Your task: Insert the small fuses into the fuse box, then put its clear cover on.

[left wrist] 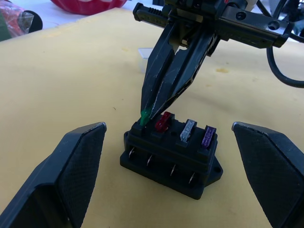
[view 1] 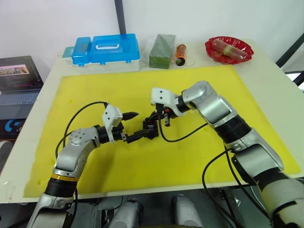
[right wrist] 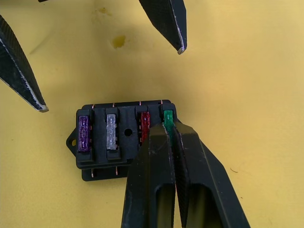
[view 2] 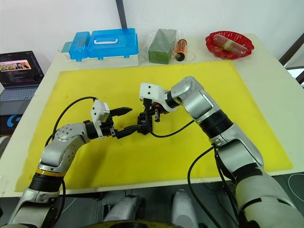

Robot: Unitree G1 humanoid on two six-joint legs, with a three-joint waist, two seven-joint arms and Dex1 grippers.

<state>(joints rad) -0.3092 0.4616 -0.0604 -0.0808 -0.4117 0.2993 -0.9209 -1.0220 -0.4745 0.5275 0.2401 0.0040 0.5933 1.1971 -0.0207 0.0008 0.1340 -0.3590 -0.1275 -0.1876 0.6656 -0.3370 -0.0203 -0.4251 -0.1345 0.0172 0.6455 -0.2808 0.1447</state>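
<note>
The fuse box (left wrist: 171,159), a small black block, sits on the yellow mat (view 1: 190,156) between my two arms. A red fuse (left wrist: 164,122), a pale whitish fuse (left wrist: 188,130) and a purple fuse (left wrist: 208,136) stand in its slots. My right gripper (right wrist: 167,127) comes down from above, shut on the green fuse (left wrist: 145,116) at the box's end slot. My left gripper (view 1: 137,126) is open, one finger on either side of the box and neither touching it. The clear cover (left wrist: 143,58) lies on the mat just behind the right gripper, partly hidden.
Along the table's far edge stand a blue case with a white handle (view 1: 107,47), a green packet (view 1: 162,51), an orange cylinder (view 1: 180,53) and a red bowl (view 1: 229,49). A laptop (view 1: 19,78) sits off the table's left side.
</note>
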